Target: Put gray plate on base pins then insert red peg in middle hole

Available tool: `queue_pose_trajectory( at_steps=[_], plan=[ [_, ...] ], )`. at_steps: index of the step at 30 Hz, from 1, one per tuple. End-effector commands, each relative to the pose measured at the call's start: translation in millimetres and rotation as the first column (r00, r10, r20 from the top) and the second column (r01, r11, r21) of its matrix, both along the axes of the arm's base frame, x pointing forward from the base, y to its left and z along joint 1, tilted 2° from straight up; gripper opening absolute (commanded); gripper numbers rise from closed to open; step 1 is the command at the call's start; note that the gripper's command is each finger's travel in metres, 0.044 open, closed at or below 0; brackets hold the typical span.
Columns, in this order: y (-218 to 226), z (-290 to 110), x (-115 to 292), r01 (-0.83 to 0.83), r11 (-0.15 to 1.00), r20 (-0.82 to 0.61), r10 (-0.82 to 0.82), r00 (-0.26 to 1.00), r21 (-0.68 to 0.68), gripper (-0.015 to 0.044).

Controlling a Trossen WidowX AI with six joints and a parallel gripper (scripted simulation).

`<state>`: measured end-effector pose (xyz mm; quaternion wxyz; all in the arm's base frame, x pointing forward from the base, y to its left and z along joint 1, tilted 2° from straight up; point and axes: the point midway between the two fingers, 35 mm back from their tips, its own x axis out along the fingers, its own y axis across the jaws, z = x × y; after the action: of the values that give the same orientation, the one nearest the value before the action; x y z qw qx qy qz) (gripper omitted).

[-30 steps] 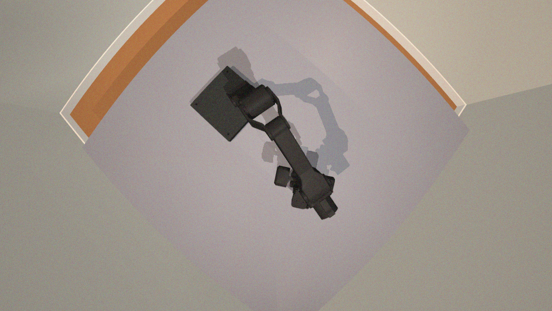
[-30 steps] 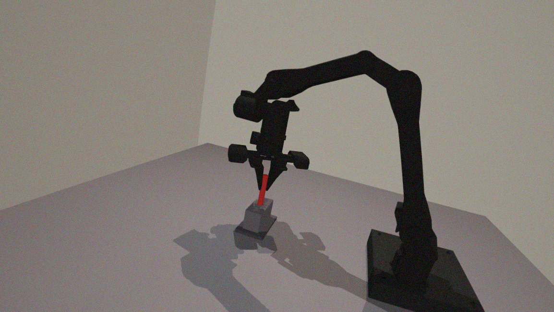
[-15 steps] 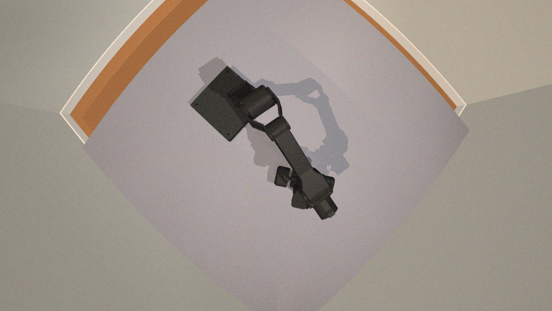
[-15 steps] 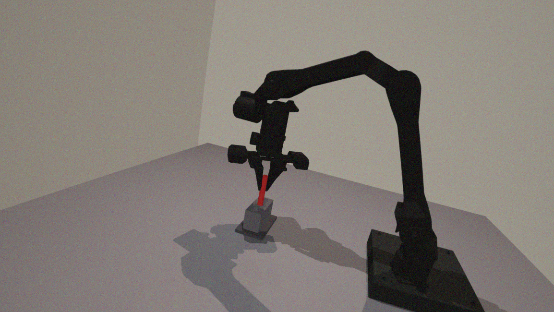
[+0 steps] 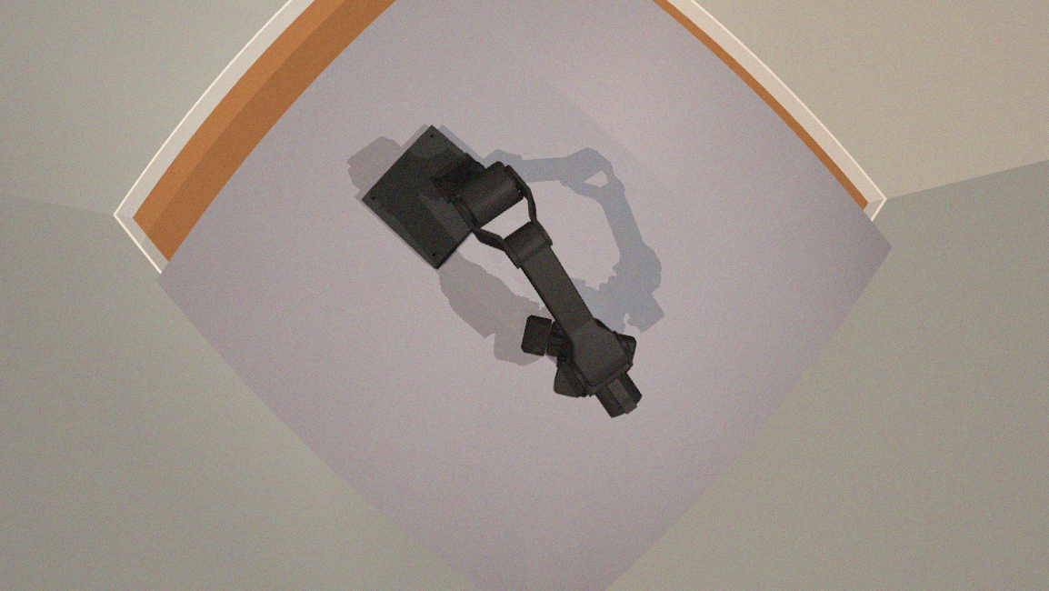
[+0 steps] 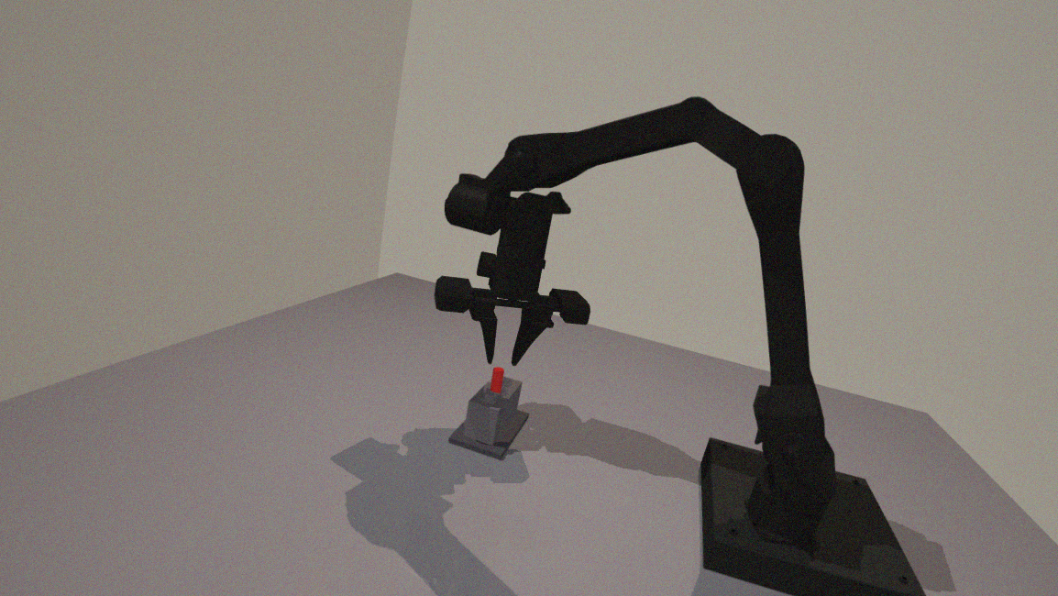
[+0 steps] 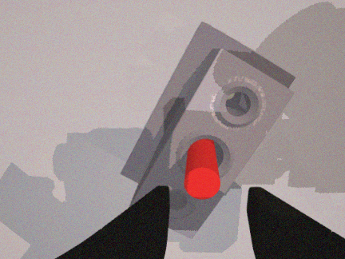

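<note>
One peg, pretty much seated

Red peg (image 7: 203, 169) stands upright in the gray plate (image 7: 251, 117), straight below the claw (image 6: 502, 361); jaws apart, holding nothing.

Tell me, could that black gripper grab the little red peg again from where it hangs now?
Probably yes. The gripper hangs open directly above the red peg, whose top pokes out of the gray plate, and nothing sits between them. Only a short stub shows, though, so the grip could be shallow.
</note>
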<state>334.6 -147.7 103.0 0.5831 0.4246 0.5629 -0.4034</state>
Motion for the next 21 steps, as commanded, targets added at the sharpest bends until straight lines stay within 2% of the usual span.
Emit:
queue_pose_trajectory(
  at_steps=[1, 21],
  plan=[
    [0.0, 0.1, -0.1, 0.0, 1.0, 0.0, 0.0, 1.0, 0.0, 0.015],
    [-1.3, 10.7, -2.1, 0.001, 1.0, 0.003, -0.001, 1.0, 0.003, 0.015]
  ],
)
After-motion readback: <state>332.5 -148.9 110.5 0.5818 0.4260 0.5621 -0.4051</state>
